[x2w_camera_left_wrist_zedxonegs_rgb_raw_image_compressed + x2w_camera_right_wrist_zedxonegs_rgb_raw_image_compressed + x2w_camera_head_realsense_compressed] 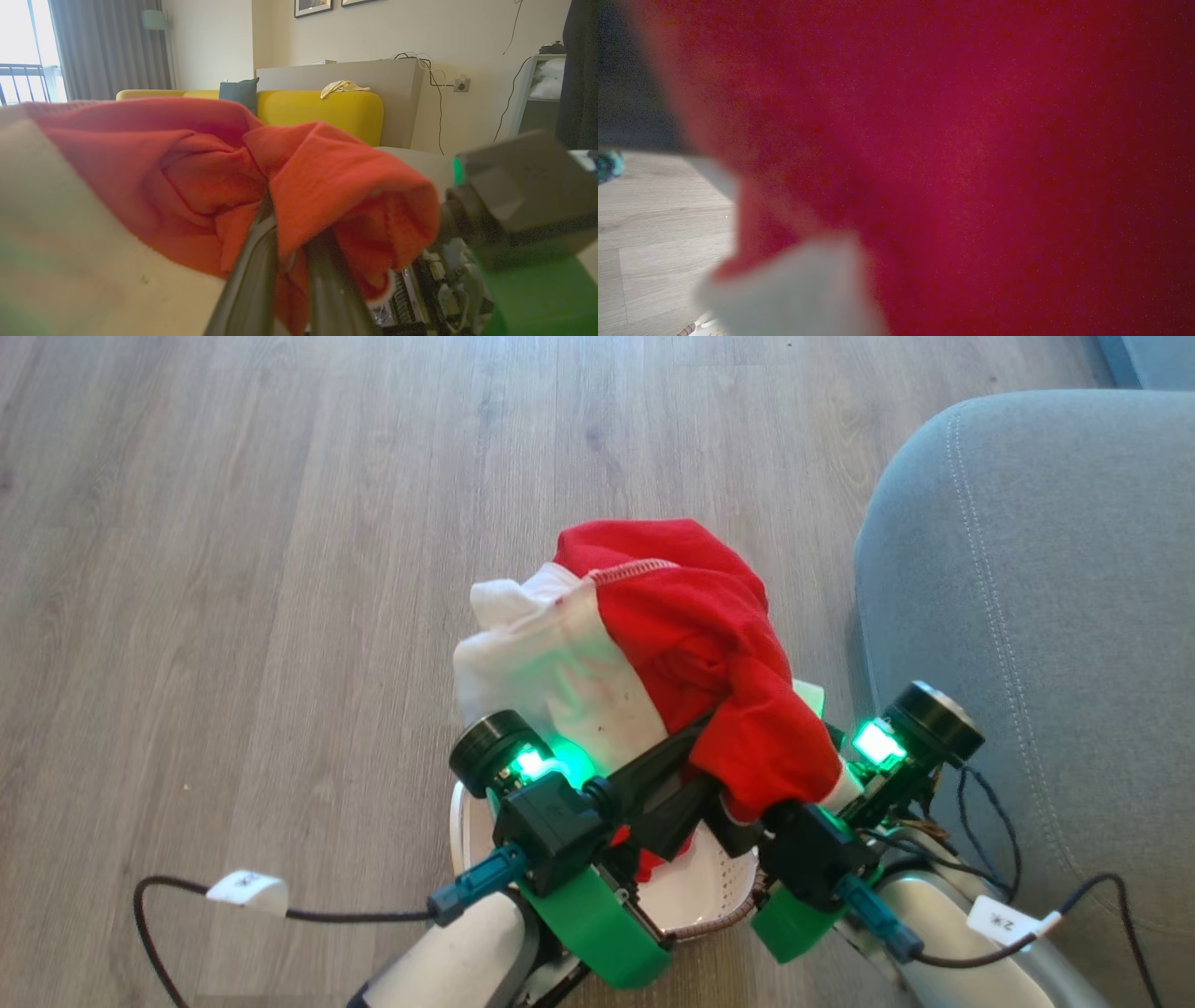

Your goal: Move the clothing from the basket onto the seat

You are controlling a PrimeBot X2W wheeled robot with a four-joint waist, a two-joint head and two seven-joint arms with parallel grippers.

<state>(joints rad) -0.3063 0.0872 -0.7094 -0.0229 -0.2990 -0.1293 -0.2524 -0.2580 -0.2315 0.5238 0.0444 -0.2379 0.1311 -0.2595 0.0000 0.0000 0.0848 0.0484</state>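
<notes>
At bottom centre, cream perforated plastic basket (pixel 719 896) under both arms. Left gripper (pixel 695 742) pinched on soft red-and-white fabric clothing (pixel 691 625), bunched above at 12 o'clock. Right gripper (pixel 747 826) wide, cloth-draped. Grey upholstered seat (pixel 1036 579) at 3 o'clock, right arm nearer.

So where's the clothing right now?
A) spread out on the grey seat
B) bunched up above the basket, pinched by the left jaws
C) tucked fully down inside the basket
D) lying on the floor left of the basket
B: in the head view the clothing sits bunched up above the basket, its red fabric pinched in the left jaws, and none of it lies on the seat beside it.
</notes>
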